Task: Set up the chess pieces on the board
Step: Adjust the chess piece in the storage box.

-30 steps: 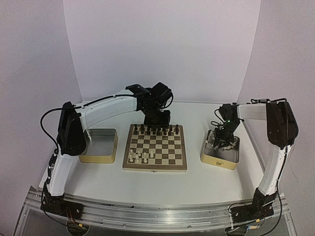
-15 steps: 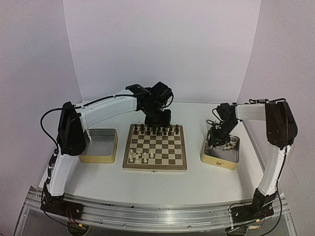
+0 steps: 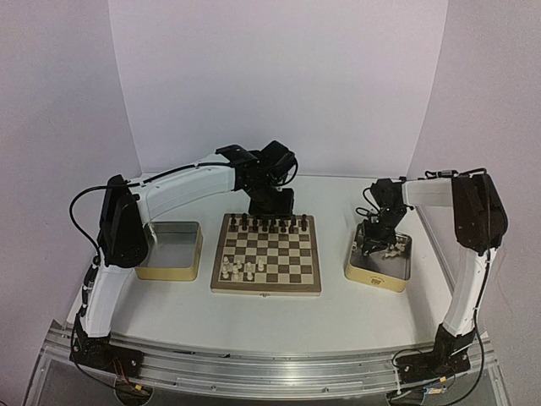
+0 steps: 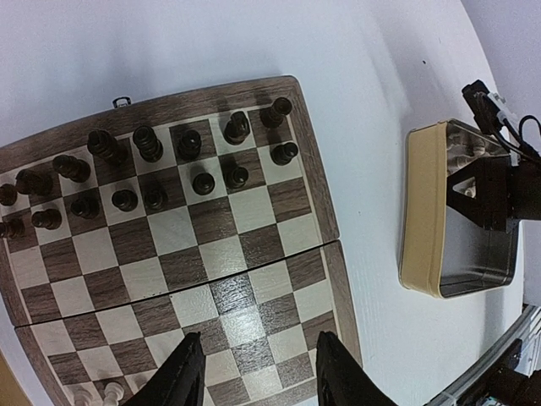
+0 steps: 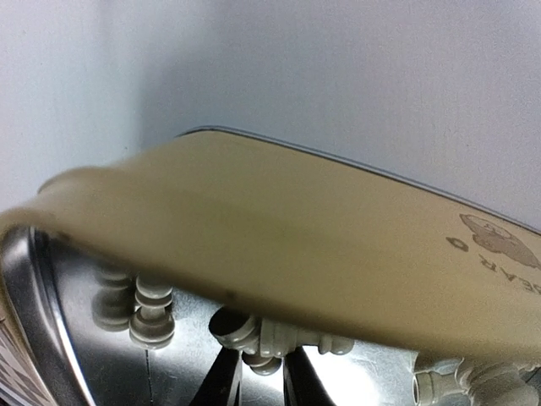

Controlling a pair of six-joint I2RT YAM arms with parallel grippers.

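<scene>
Between the two dark fingertips of the right gripper (image 5: 260, 385), low inside the right tin (image 5: 296, 254), a cream chess piece (image 5: 264, 342) lies on its side on the metal floor. Finger state: drawn narrow, one on each side of the piece. The wrist view does not show whether the pads actually press it.

Judgement: the step in hand is picking this piece up for the board. To do it well, the fingers should close squarely across the stem, not the rounded head. They should then lift straight up, so the yellowish wall just ahead of them is cleared before any sideways travel. Neighbouring pieces crowd close, and a skewed grip could drag one along or flick the target away.

Right tin contents: more cream pieces (image 5: 152, 317) stand to the left of the fingers, with others at the far right. Left tin (image 3: 169, 272): only bare metal floor shows from above.

Left gripper (image 4: 258, 381): fingers apart, holding nothing, hovering above the board (image 4: 330, 254). Beyond its fingertips, dark pieces (image 4: 152, 169) fill the two far rows. A few placed cream pieces (image 4: 93, 393) stand to the left of its fingers. Most near-row squares are not yet filled.
</scene>
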